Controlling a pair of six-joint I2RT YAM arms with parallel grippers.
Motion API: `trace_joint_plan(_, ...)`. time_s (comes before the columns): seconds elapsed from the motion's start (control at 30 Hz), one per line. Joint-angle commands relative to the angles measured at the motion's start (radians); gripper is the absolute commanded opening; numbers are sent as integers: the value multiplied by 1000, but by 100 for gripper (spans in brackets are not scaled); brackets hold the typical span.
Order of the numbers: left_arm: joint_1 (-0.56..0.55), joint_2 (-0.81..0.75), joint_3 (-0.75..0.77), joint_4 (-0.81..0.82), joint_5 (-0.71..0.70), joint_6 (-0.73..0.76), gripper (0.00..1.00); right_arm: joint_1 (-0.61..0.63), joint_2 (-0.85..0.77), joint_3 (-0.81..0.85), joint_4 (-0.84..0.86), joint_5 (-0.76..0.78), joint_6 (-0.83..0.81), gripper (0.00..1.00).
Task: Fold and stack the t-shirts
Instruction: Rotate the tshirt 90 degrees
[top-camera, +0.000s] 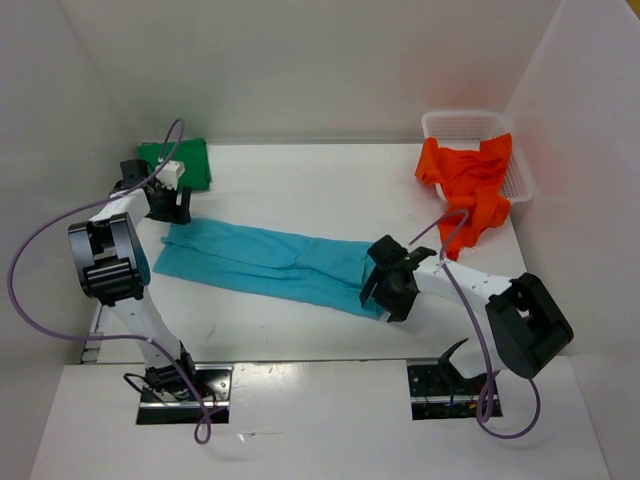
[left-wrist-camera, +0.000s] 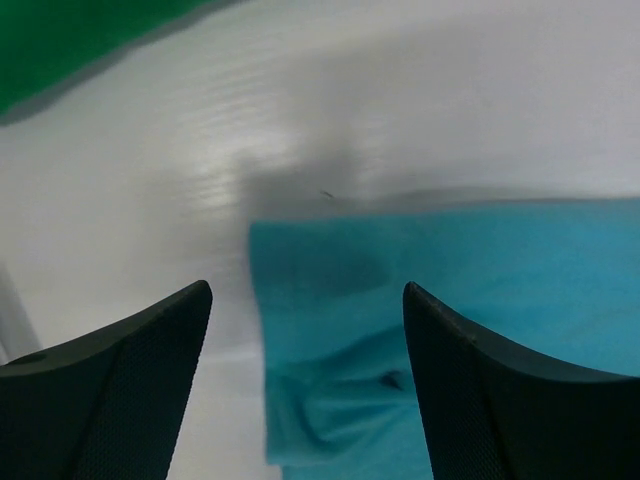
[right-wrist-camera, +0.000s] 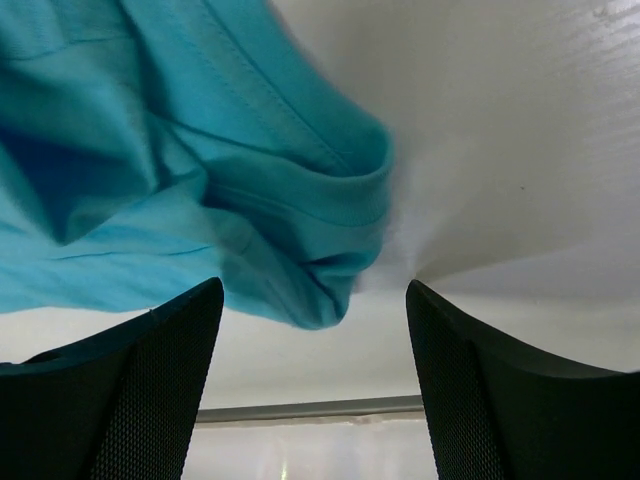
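The turquoise-blue t-shirt (top-camera: 270, 262) lies folded into a long band slanting across the table. My left gripper (top-camera: 181, 206) hovers open over its left end, and in the left wrist view that corner of the shirt (left-wrist-camera: 450, 300) lies flat below the spread fingers (left-wrist-camera: 130, 380). My right gripper (top-camera: 386, 287) stands open at the band's right end, where the bunched shirt edge (right-wrist-camera: 200, 180) rests just past the fingertips (right-wrist-camera: 140, 380), ungripped. The dark green t-shirt (top-camera: 176, 160) sits folded at the back left. The orange-red t-shirt (top-camera: 470, 185) spills out of the basket.
A white mesh basket (top-camera: 455, 124) stands at the back right corner against the wall. White walls close in the table on the left, back and right. The table's near edge (right-wrist-camera: 300, 408) runs just below the right gripper. Purple cables loop off both arms.
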Motion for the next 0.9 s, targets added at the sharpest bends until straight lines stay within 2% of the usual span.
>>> trace_joint_plan(0.0, -5, 64, 86, 81, -69, -15, 85, 10, 26, -23, 41, -22, 20, 79)
trace_joint_plan(0.07, -5, 90, 96, 90, -107, -4, 85, 10, 40, -32, 51, -22, 20, 78)
trace_joint_plan(0.13, -5, 103, 96, 99, -116, 18, 85, 10, 65, -32, 61, -31, 11, 67)
trace_joint_plan(0.17, -5, 103, 85, 99, -116, 18, 85, 10, 80, -22, 61, -31, 11, 53)
trace_joint_plan(0.23, -5, 103, 68, 99, -116, 56, 80, 10, 107, 19, 61, -31, 0, 37)
trace_joint_plan(0.27, -5, 103, 53, 99, -116, 67, 76, 10, 120, 39, 46, -4, -29, 25)
trace_joint_plan(0.33, 18, 103, 28, 90, -116, 80, 66, -10, 169, 107, 25, 17, -64, 13)
trace_joint_plan(0.37, 18, 94, 19, 90, -106, 90, 58, -32, 187, 128, 15, 37, -105, 3)
trace_joint_plan(0.4, 35, 93, 10, 79, -106, 90, 56, -48, 204, 150, 5, 47, -127, 0)
trace_joint_plan(0.5, 72, 74, -15, 53, -81, 102, 51, -126, 282, 239, 5, 68, -214, 0)
trace_joint_plan(0.67, 145, -3, -79, -7, -58, 139, 51, -238, 451, 437, 23, 110, -335, 0)
trace_joint_plan(0.73, 165, -52, -98, -46, -38, 148, 54, -263, 518, 553, 23, 140, -395, 0)
trace_joint_plan(0.87, 191, -143, -107, -181, 26, 183, 57, -272, 771, 820, -15, 218, -493, 0)
